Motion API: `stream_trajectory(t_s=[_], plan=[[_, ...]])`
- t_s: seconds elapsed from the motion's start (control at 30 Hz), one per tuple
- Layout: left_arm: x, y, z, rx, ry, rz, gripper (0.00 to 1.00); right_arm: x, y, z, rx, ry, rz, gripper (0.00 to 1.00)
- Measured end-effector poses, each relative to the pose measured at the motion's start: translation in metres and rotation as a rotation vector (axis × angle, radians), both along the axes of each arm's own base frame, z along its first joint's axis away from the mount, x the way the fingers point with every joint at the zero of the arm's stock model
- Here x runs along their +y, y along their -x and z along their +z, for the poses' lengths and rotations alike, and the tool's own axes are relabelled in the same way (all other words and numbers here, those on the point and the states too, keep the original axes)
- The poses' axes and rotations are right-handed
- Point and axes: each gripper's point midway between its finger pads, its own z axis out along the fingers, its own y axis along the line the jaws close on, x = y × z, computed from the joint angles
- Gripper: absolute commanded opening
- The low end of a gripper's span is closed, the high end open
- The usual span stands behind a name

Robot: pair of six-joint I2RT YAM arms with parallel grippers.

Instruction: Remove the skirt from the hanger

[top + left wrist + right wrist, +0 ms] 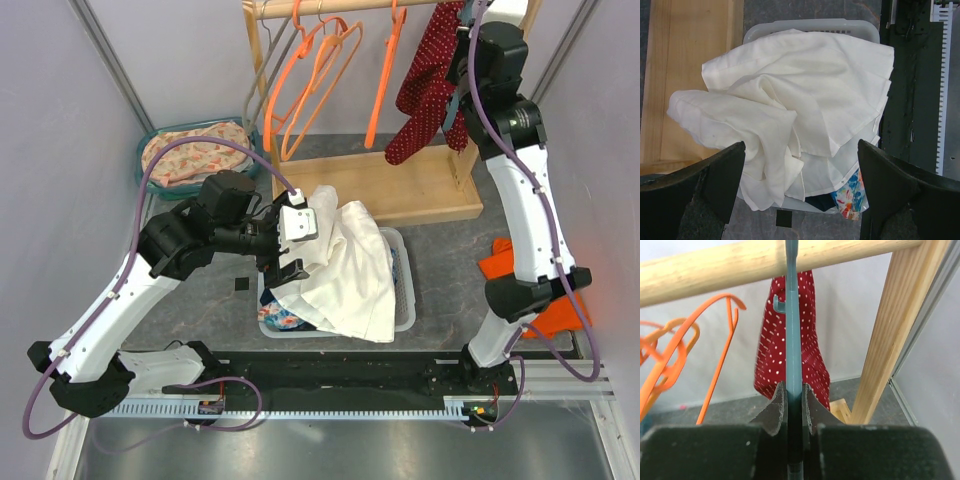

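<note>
A red skirt with white dots (pixel 425 80) hangs from a grey-blue hanger (pixel 793 335) on the wooden rail (pixel 740 260), near the rail's right post. My right gripper (pixel 793 390) is shut on the hanger's thin edge just below the rail, and the skirt (pixel 812 355) drapes behind it. In the top view the right gripper (pixel 470 50) is up against the skirt's right side. My left gripper (pixel 801 150) stands wide open with nothing between its fingers, hovering over a white cloth (pixel 805 85). The left gripper (pixel 290 245) is well away from the rack.
The white cloth lies heaped in a clear plastic basket (pixel 405 290) over colourful clothes. Several empty orange hangers (pixel 320 70) hang left of the skirt. The rack's wooden base (pixel 400 190) lies behind the basket. A green tub of floral cloth (pixel 190 150) sits far left, and orange cloth (pixel 560 310) lies right.
</note>
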Motion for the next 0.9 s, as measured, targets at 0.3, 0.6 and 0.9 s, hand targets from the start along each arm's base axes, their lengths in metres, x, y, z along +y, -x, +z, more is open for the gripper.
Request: stream_trajectory(t_s=[0.3,0.6,0.9], plan=[[0.0,-0.004,0.003,0.019,0.034,0.05,1.0,0.008,0.072,-0.032,0.107,0.012,0.171,0.0],[-0.017,0.016,-0.004,0.241,0.089,0.017,1.0,0.01,0.248,-0.033,0.107,-0.048,0.469,0.0],[-0.029,0.045,0.118,0.152,0.358,-0.149,1.0,0.038,0.413,0.019,-0.195,-0.091,0.921,0.0]])
